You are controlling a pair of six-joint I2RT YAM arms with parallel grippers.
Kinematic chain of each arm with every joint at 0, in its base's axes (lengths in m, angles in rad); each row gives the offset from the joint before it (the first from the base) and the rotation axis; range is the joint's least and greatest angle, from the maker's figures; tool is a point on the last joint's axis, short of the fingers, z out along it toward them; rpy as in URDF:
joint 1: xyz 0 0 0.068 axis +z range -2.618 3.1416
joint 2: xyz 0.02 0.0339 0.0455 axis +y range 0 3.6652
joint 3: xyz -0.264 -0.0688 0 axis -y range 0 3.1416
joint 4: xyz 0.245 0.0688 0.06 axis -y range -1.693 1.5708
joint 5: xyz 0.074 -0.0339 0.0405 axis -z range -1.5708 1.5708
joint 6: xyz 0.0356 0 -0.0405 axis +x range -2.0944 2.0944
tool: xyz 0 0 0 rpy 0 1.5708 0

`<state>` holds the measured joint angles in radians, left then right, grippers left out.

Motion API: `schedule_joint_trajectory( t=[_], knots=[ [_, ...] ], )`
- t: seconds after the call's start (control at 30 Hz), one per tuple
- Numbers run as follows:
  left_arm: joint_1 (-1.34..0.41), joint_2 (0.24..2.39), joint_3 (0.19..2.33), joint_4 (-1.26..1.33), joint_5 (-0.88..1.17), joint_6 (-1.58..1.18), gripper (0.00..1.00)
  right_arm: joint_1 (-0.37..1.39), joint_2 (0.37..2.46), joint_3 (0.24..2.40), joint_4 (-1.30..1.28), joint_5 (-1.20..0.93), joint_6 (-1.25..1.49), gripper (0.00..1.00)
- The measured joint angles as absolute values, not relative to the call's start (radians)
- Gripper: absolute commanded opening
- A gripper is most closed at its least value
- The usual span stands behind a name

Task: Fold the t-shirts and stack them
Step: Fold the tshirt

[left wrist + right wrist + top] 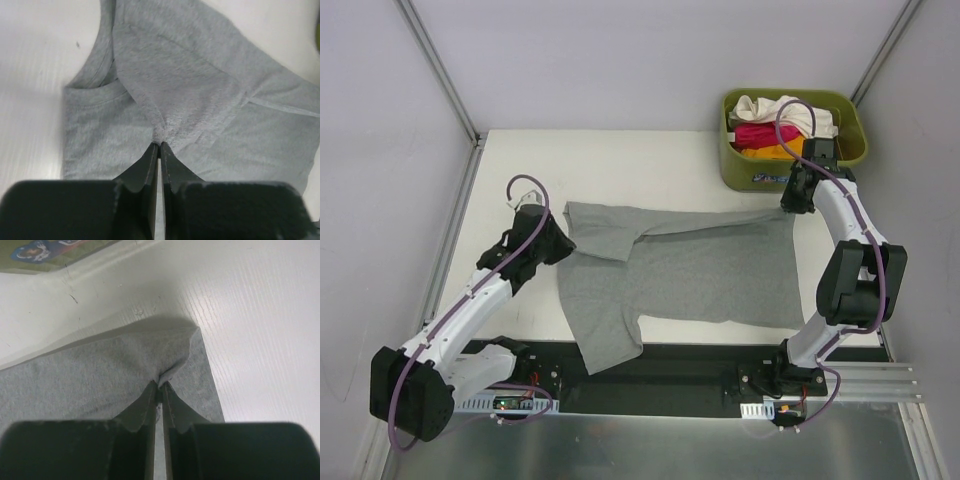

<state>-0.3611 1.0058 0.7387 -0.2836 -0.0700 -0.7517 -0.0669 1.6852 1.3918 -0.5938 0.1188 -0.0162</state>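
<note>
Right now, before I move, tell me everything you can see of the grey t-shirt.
The grey t-shirt is mid-grey knit, short-sleeved, lying mostly flat and sideways on the white table, collar toward the left arm, hem toward the right. Cloth near the collar is folded over; one sleeve reaches the near edge. The left tool pinches that fold, the right tool a far hem corner.

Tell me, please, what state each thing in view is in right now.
grey t-shirt: spread on the table, a flap folded over near the collar.
left tool: shut on the grey t-shirt.
right tool: shut on the grey t-shirt.
bin: holds crumpled shirts, none folded.
</note>
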Motion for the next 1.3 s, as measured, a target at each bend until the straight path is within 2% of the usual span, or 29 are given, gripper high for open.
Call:
schedule_joint_trajectory(
  t=[0.1,0.13,0.17,0.23,0.27,0.33,0.53,0.73,1.03,1.3],
  knots=[
    [-0.367,1.001,0.684,-0.311,-0.059,-0.772,0.23,-0.067,1.682,1.369,-0.601,0.127,-0.019,0.2],
    [-0.368,0.997,0.668,-0.327,-0.052,-0.776,0.31,-0.067,1.679,1.358,-0.605,0.132,-0.019,0.31],
    [-0.368,0.991,0.656,-0.337,-0.045,-0.776,0.55,-0.067,1.676,1.341,-0.618,0.147,-0.02,0.42],
    [-0.368,0.968,0.636,-0.367,-0.027,-0.773,0.91,-0.067,1.67,1.317,-0.651,0.173,-0.017,0.63],
    [-0.368,0.957,0.635,-0.383,-0.016,-0.77,0.99,-0.068,1.665,1.308,-0.672,0.187,-0.017,0.74],
    [-0.368,0.94,0.635,-0.395,0.004,-0.766,0.99,-0.068,1.65,1.295,-0.71,0.21,-0.014,0.97],
    [-0.368,1.002,0.748,-0.419,0.046,-0.72,0.99,-0.07,1.549,1.278,-0.747,0.156,-0.015,0.97],
    [-0.368,1.318,0.993,-0.37,0.096,-0.667,0.99,-0.062,1.527,1.244,-0.685,-0.038,-0.012,0.97],
    [-0.325,1.789,1.213,-0.318,0.228,-0.632,0.99,-0.038,1.748,1.234,-0.608,-0.131,0.022,0.97],
    [-0.207,1.947,1.328,-0.319,0.28,-0.604,0.99,-0.037,1.905,1.322,-0.609,-0.12,0.025,0.97]
  ],
)
